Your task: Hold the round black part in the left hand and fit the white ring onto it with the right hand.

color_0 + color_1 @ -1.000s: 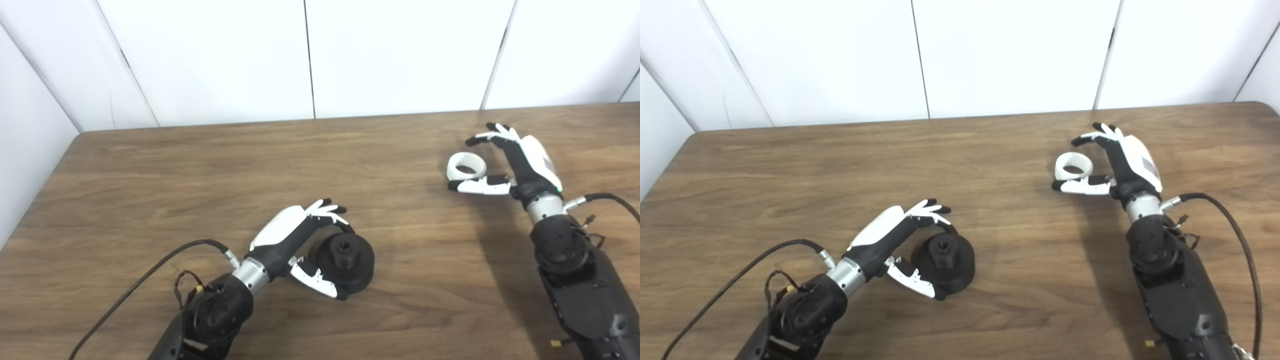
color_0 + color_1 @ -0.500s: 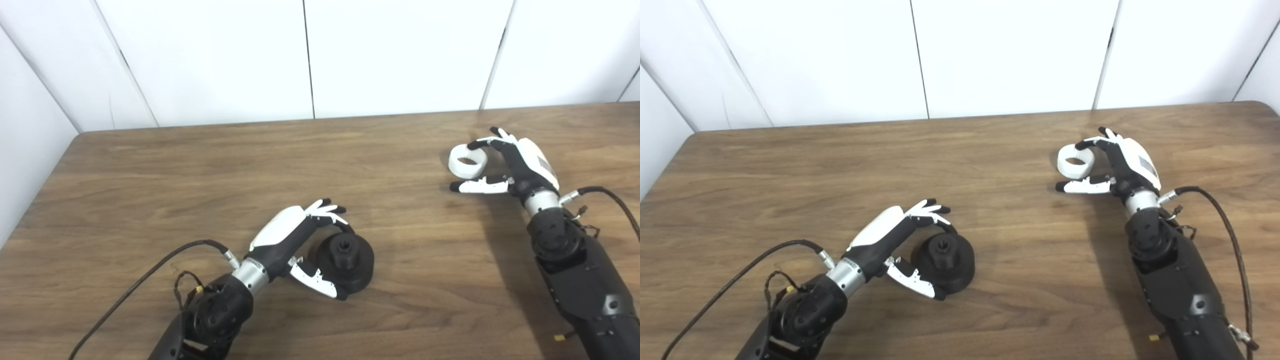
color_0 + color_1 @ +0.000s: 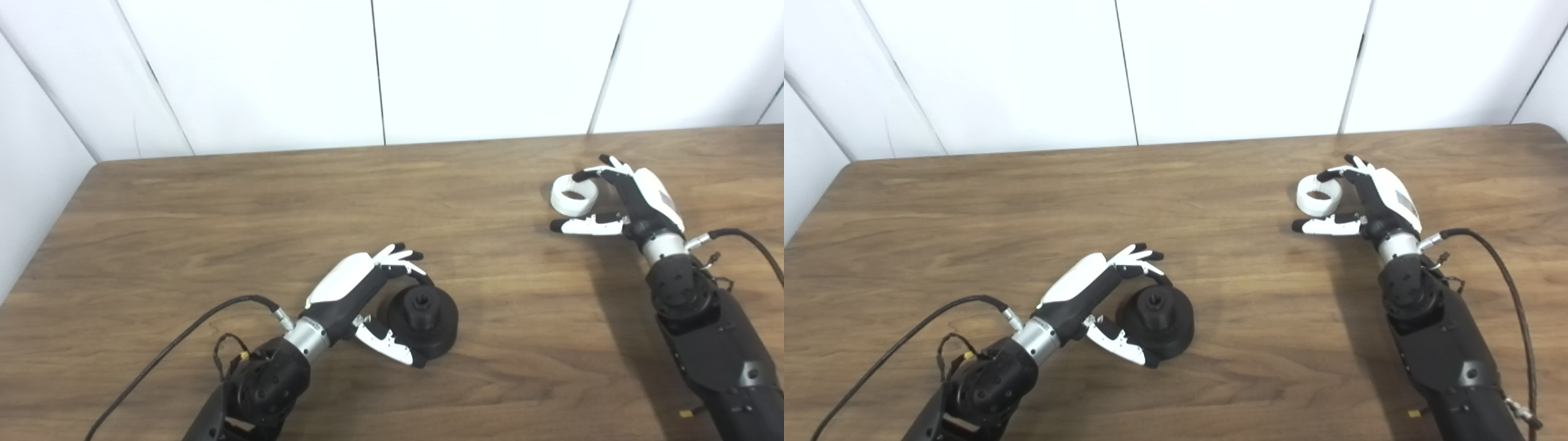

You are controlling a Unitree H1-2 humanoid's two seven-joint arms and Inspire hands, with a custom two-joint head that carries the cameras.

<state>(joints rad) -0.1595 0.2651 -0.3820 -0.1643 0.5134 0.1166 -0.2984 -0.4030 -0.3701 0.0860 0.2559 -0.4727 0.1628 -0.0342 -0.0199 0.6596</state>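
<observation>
Over on the far right of the brown wooden bench, the right hand has the short white plastic ring pinched between its fingers on the far rim and its thumb under the near side. 1 second ago that ring lay flat on the wood with the fingers spread around it; half a second ago it was tilted up in the pinch, and now it sits about the same, its opening facing up and toward the left. So the pick-up looks done, though I cannot tell whether the ring is quite clear of the surface.

The left hand has not moved: its fingers are wrapped around the round black plastic part with a centre socket, which rests on the wood. The ring and that part are well apart, so carrying it across is what remains.
</observation>
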